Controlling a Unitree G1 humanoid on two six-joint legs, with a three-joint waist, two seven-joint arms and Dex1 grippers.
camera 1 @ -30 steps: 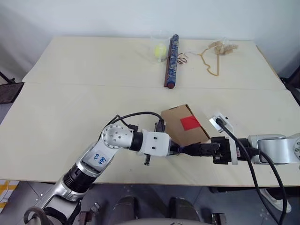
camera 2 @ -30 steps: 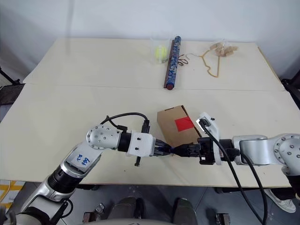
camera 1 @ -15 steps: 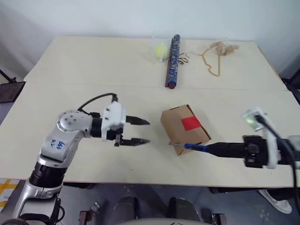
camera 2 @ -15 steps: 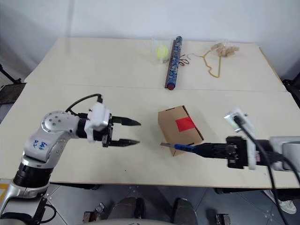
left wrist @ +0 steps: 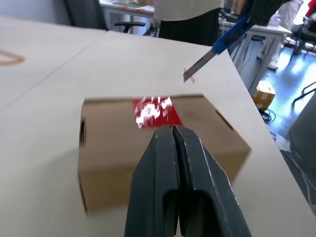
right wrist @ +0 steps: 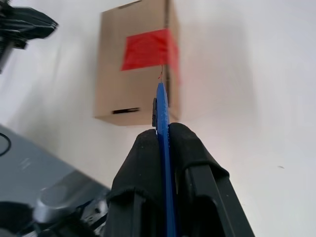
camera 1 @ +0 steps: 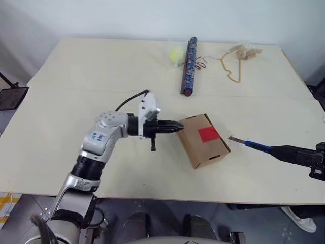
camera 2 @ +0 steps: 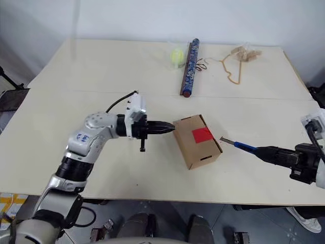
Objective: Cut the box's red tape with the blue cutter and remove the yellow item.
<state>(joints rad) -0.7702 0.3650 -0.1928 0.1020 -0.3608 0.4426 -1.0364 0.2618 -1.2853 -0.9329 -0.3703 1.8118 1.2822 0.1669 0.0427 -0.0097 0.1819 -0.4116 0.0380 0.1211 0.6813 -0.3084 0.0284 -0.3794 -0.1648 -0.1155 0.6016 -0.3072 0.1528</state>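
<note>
Pointing level at box (camera 1: 203,140), left hand (camera 1: 172,127) pinched closed.

The box (camera 1: 203,141) sits mid-table (camera 1: 66,127), the tape (camera 1: 208,134) on its top. The left gripper (camera 1: 175,127) is at its left edge; to the box's right, clear of it, is the cutter (camera 1: 251,145) in the right gripper (camera 1: 299,152). Far behind lie a tube (camera 1: 189,65), a ball (camera 1: 175,54) left of it and cord (camera 1: 231,68) to the right.

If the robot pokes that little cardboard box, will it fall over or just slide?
Probably slide. The box sits flat on the smooth table and looks wider than tall, so tipping seems unlikely. It is small and thin-walled with slot cut-outs, so likely light; the shut left end effector at its side could easily shove it.
</note>
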